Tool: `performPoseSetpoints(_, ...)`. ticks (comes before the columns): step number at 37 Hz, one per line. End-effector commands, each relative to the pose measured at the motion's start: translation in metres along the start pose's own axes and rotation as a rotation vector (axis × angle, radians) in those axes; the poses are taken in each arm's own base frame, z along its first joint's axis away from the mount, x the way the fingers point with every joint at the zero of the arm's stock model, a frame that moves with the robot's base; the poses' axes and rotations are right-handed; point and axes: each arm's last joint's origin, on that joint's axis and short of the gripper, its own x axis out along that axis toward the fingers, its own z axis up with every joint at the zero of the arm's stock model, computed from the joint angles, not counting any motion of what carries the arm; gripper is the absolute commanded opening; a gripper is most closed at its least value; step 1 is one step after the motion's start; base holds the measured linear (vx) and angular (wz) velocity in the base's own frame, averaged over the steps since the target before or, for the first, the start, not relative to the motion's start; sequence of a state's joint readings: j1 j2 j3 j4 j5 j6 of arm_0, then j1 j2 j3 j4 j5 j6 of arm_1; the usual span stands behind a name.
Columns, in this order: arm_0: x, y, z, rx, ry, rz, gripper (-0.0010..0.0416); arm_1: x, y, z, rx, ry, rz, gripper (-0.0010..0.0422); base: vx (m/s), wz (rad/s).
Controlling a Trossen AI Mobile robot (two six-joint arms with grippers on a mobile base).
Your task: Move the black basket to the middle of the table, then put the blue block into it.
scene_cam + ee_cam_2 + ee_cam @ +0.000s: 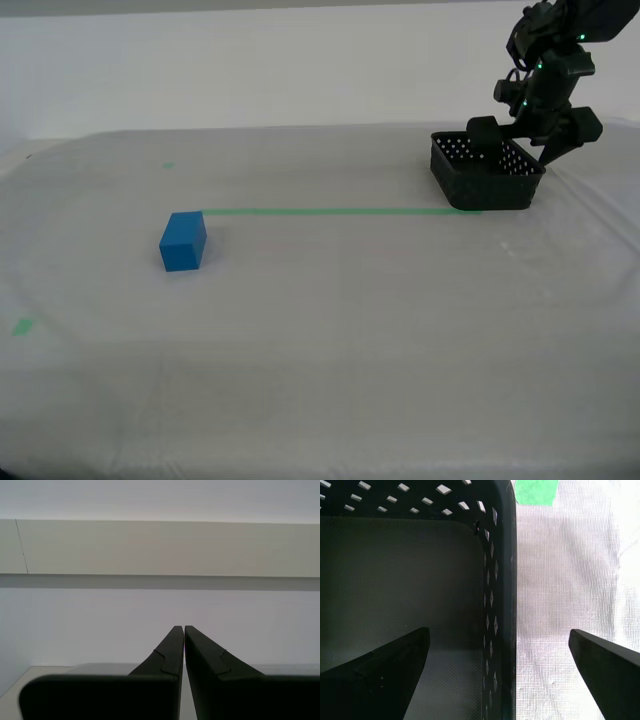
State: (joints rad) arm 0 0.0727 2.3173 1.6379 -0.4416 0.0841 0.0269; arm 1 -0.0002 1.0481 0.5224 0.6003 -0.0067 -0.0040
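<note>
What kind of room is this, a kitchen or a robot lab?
Probably a robot lab. A bare table wrapped in whitish sheeting has green tape marks, and holds only a black basket and a blue block, before plain white walls.

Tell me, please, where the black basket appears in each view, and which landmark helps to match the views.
Exterior view: black basket at the far side, toward the exterior view's right, under an arm.
First wrist view: its wall runs between the open fingers of my first gripper.
Second wrist view: not in it.
Shared landmark: the green tape beside the basket.
</note>
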Motion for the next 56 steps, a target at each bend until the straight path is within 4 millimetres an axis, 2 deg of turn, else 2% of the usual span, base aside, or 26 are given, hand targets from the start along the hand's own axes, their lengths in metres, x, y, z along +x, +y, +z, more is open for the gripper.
performPoseSetpoints(1,0.0,0.0,0.0,0.0,0.0,-0.002,0.0374,0.0,0.0,0.001,0.001,-0.005,0.0,0.0,0.0,0.0)
performPoseSetpoints(8,0.0,0.0,0.0,0.0,0.003,-0.001,0.032,0.0,0.0,0.001,0.001,-0.005,0.0,0.0,0.0,0.0)
performPoseSetpoints(15,0.0,0.002,0.0,0.045,0.005,0.036,0.0238,0.0,0.0,0.001,0.001,-0.005,0.0,0.0,0.0,0.0)
performPoseSetpoints(19,0.0,0.002,0.0,0.059,0.007,0.064,0.0167,0.0,0.0,0.001,0.001,-0.005,0.0,0.0,0.0,0.0)
performPoseSetpoints(27,0.0,0.002,-0.003,0.024,0.03,0.065,-0.0009,0.0,0.0,0.001,0.001,-0.005,0.0,0.0,0.0,0.0)
performPoseSetpoints(30,-0.001,0.002,-0.003,0.013,0.038,0.052,0.0006,0.0,0.0,0.001,0.001,-0.005,0.0,0.0,0.0,0.0)
performPoseSetpoints(37,-0.011,0.001,0.001,0.016,0.012,0.049,-0.0003,0.0,0.0,0.001,0.001,-0.006,0.0,0.0,0.0,0.0)
performPoseSetpoints(56,-0.068,-0.003,0.018,0.037,-0.075,0.053,-0.0001,0.0,0.0,0.001,0.001,-0.005,0.0,0.0,0.0,0.0)
